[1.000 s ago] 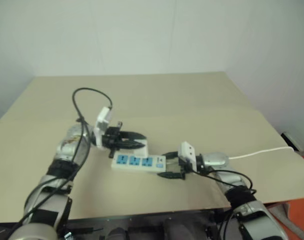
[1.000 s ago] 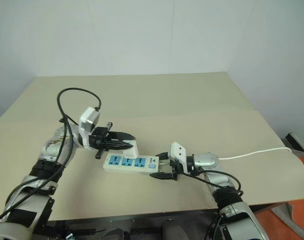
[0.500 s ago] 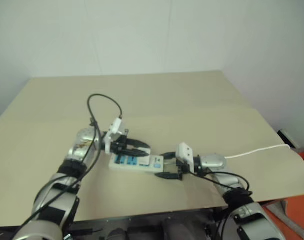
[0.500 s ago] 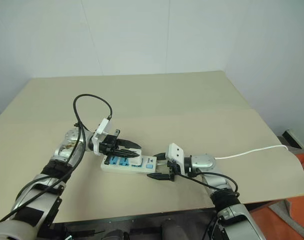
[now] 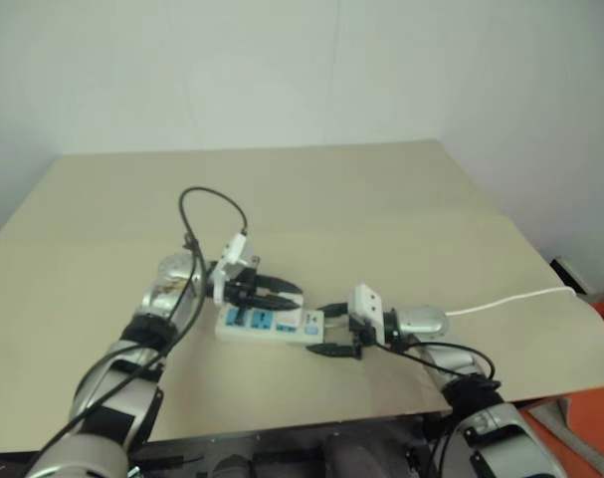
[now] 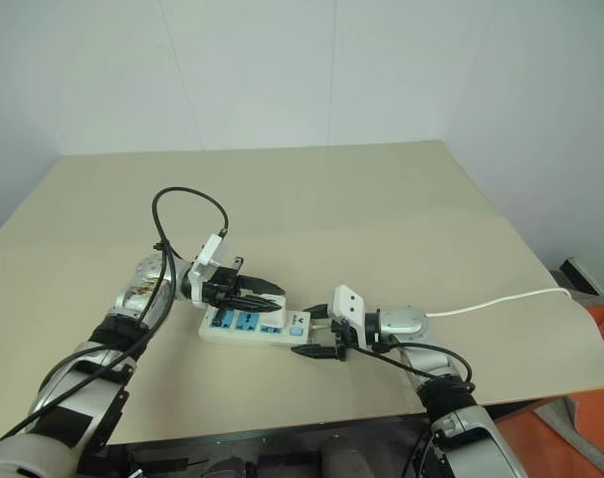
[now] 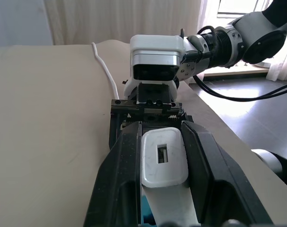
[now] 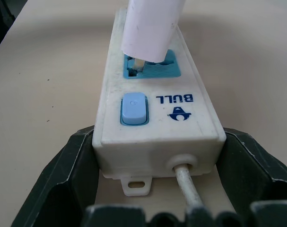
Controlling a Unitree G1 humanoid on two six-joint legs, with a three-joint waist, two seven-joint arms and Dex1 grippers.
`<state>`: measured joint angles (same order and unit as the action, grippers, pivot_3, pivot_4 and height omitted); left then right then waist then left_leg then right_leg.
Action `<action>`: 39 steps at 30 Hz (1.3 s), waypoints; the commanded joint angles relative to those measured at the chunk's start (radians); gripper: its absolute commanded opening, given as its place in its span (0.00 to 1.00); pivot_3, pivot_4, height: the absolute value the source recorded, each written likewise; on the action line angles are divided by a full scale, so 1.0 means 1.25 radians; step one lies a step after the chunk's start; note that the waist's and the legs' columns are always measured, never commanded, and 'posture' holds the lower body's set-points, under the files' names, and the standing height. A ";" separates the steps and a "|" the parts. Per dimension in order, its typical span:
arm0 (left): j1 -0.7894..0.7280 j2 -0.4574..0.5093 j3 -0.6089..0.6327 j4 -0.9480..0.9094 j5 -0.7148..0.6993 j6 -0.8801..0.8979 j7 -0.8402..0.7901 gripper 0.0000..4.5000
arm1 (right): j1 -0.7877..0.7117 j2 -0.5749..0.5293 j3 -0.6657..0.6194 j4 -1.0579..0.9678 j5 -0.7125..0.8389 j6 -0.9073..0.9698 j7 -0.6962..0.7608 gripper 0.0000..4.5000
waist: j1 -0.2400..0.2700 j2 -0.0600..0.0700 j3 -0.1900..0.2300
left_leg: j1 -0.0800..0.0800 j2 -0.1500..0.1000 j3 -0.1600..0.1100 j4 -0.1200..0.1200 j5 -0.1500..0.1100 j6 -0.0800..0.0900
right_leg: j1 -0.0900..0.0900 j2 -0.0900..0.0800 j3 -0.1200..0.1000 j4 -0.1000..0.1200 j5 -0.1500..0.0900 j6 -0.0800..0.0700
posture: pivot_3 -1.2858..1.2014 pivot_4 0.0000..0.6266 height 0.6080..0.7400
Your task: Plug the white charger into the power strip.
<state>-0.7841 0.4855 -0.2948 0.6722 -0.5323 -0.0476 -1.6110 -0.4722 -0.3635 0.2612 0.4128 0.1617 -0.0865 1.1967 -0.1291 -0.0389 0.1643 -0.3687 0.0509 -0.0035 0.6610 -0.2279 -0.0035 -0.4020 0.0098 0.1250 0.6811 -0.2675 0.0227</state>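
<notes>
Right wrist view: white charger, light, rigid, smooth, pinched by left gripper; power strip, stiff, braced endwise within right gripper.

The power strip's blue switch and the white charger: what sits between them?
Only the strip's own face: in the right wrist view the white charger enters the socket right beside the blue switch on the power strip.

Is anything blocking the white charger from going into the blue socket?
Nothing visible is in the way. The white charger, pinched in the left gripper, already has a prong at the blue socket next to the switch, while the right gripper holds the power strip's cord end.
</notes>
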 commanded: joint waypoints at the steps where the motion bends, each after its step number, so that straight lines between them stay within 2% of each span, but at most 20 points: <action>1: -0.013 0.021 -0.018 -0.016 -0.016 -0.009 -0.003 0.22 | 0.014 0.007 0.046 0.043 -0.055 0.014 -0.011 0.76 | -0.001 0.000 0.000 | 0.000 0.000 0.000 0.000 0.000 0.000 | 0.000 0.000 0.000 0.000 0.000 0.000 | 0.52 0.24 1.00; 19: -0.018 0.028 -0.079 0.043 0.008 -0.082 -0.003 0.22 | 0.010 0.007 0.047 0.051 -0.059 0.003 -0.013 0.76 | -0.001 0.000 0.000 | 0.001 0.000 0.000 -0.001 0.000 0.000 | 0.001 0.000 0.001 0.000 0.000 0.000 | 0.52 0.24 1.00; 30: -0.011 0.070 -0.132 0.014 -0.016 -0.072 -0.003 0.22 | 0.009 0.007 0.051 0.055 -0.064 0.003 -0.014 0.76 | -0.005 0.000 0.000 | 0.001 0.000 0.000 -0.002 0.000 0.000 | 0.001 0.001 0.002 -0.001 0.000 0.000 | 0.52 0.24 1.00; 39: -0.029 0.067 -0.133 0.049 -0.011 -0.098 -0.003 0.22 | 0.013 0.015 0.054 0.054 -0.070 0.000 -0.019 0.76 | -0.013 -0.001 0.000 | 0.001 0.000 -0.002 -0.002 0.000 0.000 | -0.001 0.002 0.002 -0.001 0.000 0.000 | 0.52 0.24 1.00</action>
<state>-0.8163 0.5632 -0.4441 0.7095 -0.5745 -0.1548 -1.6118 -0.4854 -0.3454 0.2714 0.4304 0.1481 -0.1017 1.1924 -0.1454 -0.0397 0.1643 -0.3681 0.0506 -0.0058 0.6582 -0.2280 -0.0036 -0.4029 0.0119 0.1275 0.6794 -0.2675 0.0228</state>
